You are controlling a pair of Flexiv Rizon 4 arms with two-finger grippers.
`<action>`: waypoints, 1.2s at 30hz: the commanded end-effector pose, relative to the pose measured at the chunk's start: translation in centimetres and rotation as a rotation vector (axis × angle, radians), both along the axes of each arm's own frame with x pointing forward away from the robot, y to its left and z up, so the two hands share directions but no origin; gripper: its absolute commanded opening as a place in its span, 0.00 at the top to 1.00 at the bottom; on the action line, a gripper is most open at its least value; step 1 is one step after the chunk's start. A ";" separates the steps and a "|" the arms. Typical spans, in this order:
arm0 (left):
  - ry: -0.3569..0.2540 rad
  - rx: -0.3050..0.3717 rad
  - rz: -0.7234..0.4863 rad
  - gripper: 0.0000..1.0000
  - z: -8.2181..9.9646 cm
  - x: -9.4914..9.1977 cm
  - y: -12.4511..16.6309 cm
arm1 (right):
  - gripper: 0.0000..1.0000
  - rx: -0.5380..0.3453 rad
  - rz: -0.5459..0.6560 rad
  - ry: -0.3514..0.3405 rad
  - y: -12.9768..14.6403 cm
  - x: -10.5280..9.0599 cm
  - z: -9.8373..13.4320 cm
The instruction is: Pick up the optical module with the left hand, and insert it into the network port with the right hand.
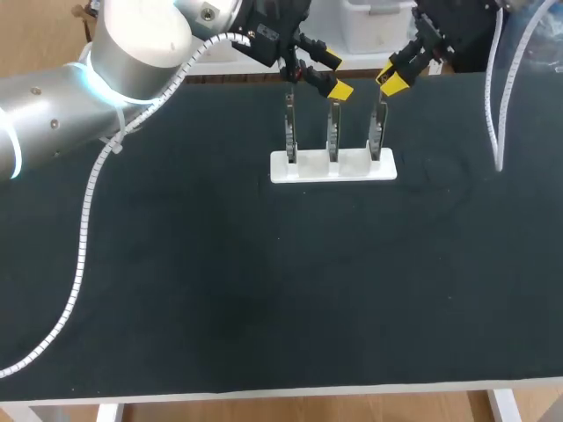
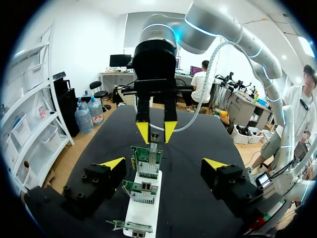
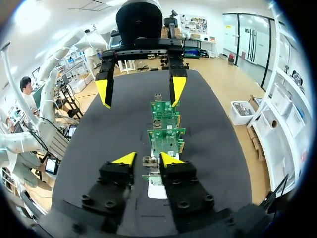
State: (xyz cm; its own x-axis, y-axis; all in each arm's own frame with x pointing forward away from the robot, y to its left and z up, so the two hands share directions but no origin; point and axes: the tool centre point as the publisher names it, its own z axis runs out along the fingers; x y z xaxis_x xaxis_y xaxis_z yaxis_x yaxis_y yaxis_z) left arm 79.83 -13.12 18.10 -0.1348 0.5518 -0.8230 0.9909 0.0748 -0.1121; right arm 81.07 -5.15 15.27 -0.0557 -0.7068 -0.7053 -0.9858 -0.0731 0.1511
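1. Yellow fingertips marked both grippers in the head view. The left gripper [image 1: 332,75] hung over the far side of the table, above the row of three circuit boards [image 1: 332,132] standing upright in a white holder [image 1: 332,167]. The right gripper [image 1: 395,72] hung above the board at the right end of the row. The optical module was too small to make out from here.

2. In the left wrist view, the left gripper [image 2: 163,162] was released, with its fingers spread wide and nothing between them. Ahead of it, the right gripper [image 2: 156,131] pointed down with its tips parted on either side of a small grey piece, apparently the optical module [image 2: 155,137]. The piece sat at the top edge of the farthest board.

3. In the right wrist view, the right gripper [image 3: 147,158] was partly open, its fingers clear on either side of the optical module [image 3: 148,161] just over the nearest board.

4. Progress, as a judgement: the left hand's pick-up looked finished, and the module seemed to have passed to the right hand. The right hand had inserted it. The module sat in the network port at the board's top edge.

5. The table [image 1: 220,281] wore a dark, matte cloth with a pale edge along the near side. The holder stood toward its far middle.
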 end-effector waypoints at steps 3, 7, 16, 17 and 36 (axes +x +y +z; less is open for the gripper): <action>-0.003 0.001 0.005 0.00 0.0 -0.3 0.0 | 0.00 0.001 -0.017 -0.016 -0.1 -0.7 0.0; -0.003 0.001 0.005 0.00 0.0 -0.3 0.0 | 0.00 0.003 -0.021 -0.014 -0.2 -0.7 0.0; -0.003 0.001 0.005 0.00 0.0 -0.3 0.0 | 0.00 0.016 -0.032 -0.018 -0.3 -0.3 0.5; -0.003 0.001 0.005 0.00 0.0 -0.3 0.0 | 0.00 0.027 -0.039 -0.017 -0.4 -0.2 0.6; -0.003 0.001 0.005 0.00 0.0 -0.3 0.0 | 1.00 0.051 -0.043 -0.032 -0.3 -0.2 1.1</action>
